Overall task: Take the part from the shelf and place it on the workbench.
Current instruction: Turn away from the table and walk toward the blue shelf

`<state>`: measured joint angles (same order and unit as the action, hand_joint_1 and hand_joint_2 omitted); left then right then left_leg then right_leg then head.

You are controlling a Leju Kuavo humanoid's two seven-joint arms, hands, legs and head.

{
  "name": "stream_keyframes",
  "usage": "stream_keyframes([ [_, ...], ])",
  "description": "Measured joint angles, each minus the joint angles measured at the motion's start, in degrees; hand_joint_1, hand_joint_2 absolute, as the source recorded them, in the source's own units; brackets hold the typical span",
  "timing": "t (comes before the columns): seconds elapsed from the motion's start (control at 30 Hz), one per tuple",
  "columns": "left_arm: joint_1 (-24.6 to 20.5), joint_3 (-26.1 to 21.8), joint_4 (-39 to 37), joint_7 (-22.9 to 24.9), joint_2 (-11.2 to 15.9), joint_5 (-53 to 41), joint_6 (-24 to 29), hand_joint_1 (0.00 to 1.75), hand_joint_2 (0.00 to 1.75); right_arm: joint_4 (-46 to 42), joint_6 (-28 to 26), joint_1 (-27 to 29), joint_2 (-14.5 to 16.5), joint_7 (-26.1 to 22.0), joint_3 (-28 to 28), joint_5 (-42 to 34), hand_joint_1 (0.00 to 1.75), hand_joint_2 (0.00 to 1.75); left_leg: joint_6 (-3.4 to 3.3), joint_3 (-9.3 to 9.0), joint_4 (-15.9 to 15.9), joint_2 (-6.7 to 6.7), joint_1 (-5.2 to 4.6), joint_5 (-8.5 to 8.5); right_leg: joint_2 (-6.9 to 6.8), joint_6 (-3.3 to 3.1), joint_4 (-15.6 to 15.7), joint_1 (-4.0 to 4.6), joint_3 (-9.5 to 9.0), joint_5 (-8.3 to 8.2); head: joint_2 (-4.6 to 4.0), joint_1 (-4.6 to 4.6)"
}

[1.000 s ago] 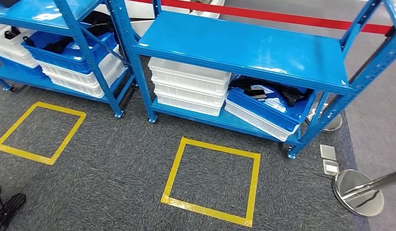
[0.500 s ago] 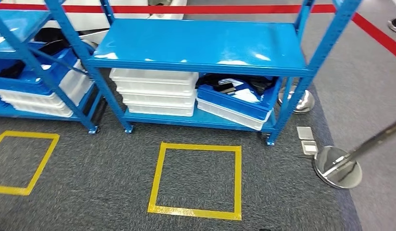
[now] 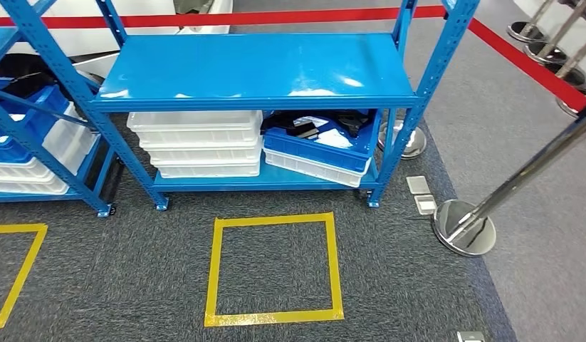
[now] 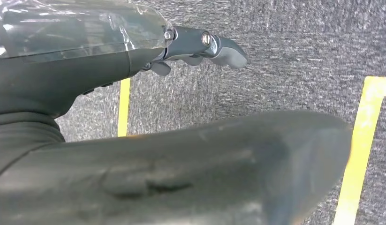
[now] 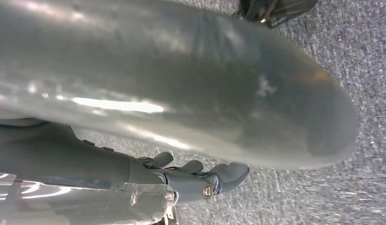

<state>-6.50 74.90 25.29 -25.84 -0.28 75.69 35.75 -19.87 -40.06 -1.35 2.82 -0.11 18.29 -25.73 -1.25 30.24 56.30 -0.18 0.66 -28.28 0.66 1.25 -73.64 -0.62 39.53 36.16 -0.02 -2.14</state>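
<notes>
Task barely begun: nothing picked.
Left hand and right hand hang empty, fingers loosely apart; shelf at twelve o'clock.

Painted blue metal on the shelf — glossy, top board throwing back white glare, uprights punched with holes. Smooth white plastic on the stacked trays, faintly translucent; harder blue plastic on the bin beside them. Rough, matt grey carpet, flecked and short-piled. Yellow tape square, slightly shiny. Polished chrome on the stanchion base — mirror-bright. Red cloth-like barrier belt. Smooth, dull-sheened grey plastic on the left hand and right hand.
</notes>
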Motion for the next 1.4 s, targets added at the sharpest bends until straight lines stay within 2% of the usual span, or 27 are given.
stream_keyframes([
  [0.03,0.01,0.0,-0.02,0.01,-0.01,-0.01,-0.02,0.0,0.0,-0.03,0.01,0.07,-0.01,0.11,0.2,-0.01,0.0,0.0,0.14,-0.06,0.07,0.34,0.11,-0.13,-0.17,0.3,0.02,-0.25,-0.01,-0.74,0.0,-0.12],
  [0.07,-0.01,0.0,-0.02,0.01,-0.02,-0.01,-0.05,0.0,0.0,-0.04,0.01,0.13,-0.03,0.2,0.4,-0.01,0.0,0.0,0.35,-0.16,0.18,0.57,0.26,-0.29,-0.31,0.55,2.28,-0.48,-1.15,-2.45,0.0,-0.26],
  [0.13,-0.08,0.0,-0.03,-0.01,-0.04,-0.03,-0.09,0.0,0.0,-0.05,0.02,0.14,-0.1,0.33,0.75,-0.07,0.0,0.0,1.03,-0.34,0.62,0.83,0.45,-0.78,-0.7,0.83,10.08,-0.72,-5.04,-6.17,0.0,-0.76],
  [0.17,-0.13,0.0,-0.03,-0.01,-0.05,-0.03,-0.1,0.0,0.0,-0.07,0.03,0.1,-0.12,0.39,0.91,-0.12,0.0,0.0,1.43,-0.35,0.88,0.9,0.43,-1.04,-0.77,0.68,13.05,-0.7,-6.46,-7.18,0.0,-0.99],
  [0.2,-0.18,0.0,-0.03,-0.06,-0.05,-0.03,-0.1,0.0,0.0,-0.08,0.03,0.06,-0.12,0.48,1.08,-0.21,0.0,0.0,1.66,-0.34,1.19,0.95,0.3,-1.39,-0.8,0.49,14.74,-0.72,-7.21,-7.53,0.0,-1.04],
  [0.23,-0.2,0.0,-0.03,-0.16,-0.05,-0.04,-0.1,0.0,0.0,-0.09,0.04,0.04,-0.11,0.57,1.26,-0.35,0.0,0.0,1.52,-0.32,1.41,0.94,0.17,-1.62,-0.74,0.28,15.2,-0.66,-7.36,-7.37,0.0,-0.94],
  [0.33,-0.18,0.0,-0.03,-0.72,-0.04,-0.1,-0.11,0.0,0.0,-0.11,0.04,0.14,-0.19,0.77,1.69,-0.84,0.0,0.0,0.66,-0.55,1.33,0.87,0.17,-1.7,-0.67,-0.01,15.27,-0.56,-7.46,-7.35,0.0,-0.09],
  [0.47,-0.2,-0.01,-0.03,-2.0,-0.04,0.08,-0.14,0.0,0.0,-0.22,0.04,0.14,-0.25,0.81,2.34,-1.51,0.0,0.0,1.23,-1.04,0.56,0.87,0.26,-1.38,-0.68,-0.62,15.24,-0.37,-7.58,-7.11,0.0,0.57],
  [0.63,-0.18,-0.09,-0.03,-2.45,-0.04,0.67,0.36,0.0,0.0,-0.27,0.17,0.13,-0.35,0.73,3.23,-2.49,0.0,0.0,2.52,-1.24,0.2,0.87,0.41,-1.32,-0.68,-0.92,15.16,-0.25,-7.62,-6.95,0.0,0.9],
  [0.83,-0.18,-0.09,-0.03,-2.26,-0.04,0.69,0.71,0.0,0.0,-0.32,0.34,0.12,-0.43,0.7,4.14,-2.66,0.0,0.0,2.88,-1.25,0.2,0.87,0.38,-1.44,-0.68,-1.01,15.16,-0.23,-7.72,-6.89,0.0,0.94],
  [1.13,-0.16,-0.11,-0.01,-1.52,-0.04,1.14,1.52,0.0,0.0,-0.39,0.89,0.12,-0.54,0.91,5.52,-3.32,0.0,0.0,2.82,-1.25,0.32,0.87,0.13,-1.49,-0.68,-0.99,15.18,-0.31,-7.79,-6.9,0.0,0.94],
  [1.27,-0.14,-0.13,0.02,-1.12,-0.04,1.13,1.89,0.0,1.75,-0.39,1.82,0.11,-0.6,1.48,6.15,-4.15,0.0,0.0,2.81,-1.25,0.35,0.87,0.13,-1.5,-0.68,-0.99,15.19,-0.32,-7.8,-6.9,0.0,0.94],
  [1.4,-0.13,-0.13,0.3,-0.77,-0.04,0.81,1.94,0.0,1.75,-0.39,3.45,0.07,-0.65,2.44,6.85,-5.52,0.0,0.0,2.81,-1.25,0.35,0.87,0.14,-1.5,-0.68,-0.99,15.19,-0.36,-7.8,-6.9,0.0,0.96],
])
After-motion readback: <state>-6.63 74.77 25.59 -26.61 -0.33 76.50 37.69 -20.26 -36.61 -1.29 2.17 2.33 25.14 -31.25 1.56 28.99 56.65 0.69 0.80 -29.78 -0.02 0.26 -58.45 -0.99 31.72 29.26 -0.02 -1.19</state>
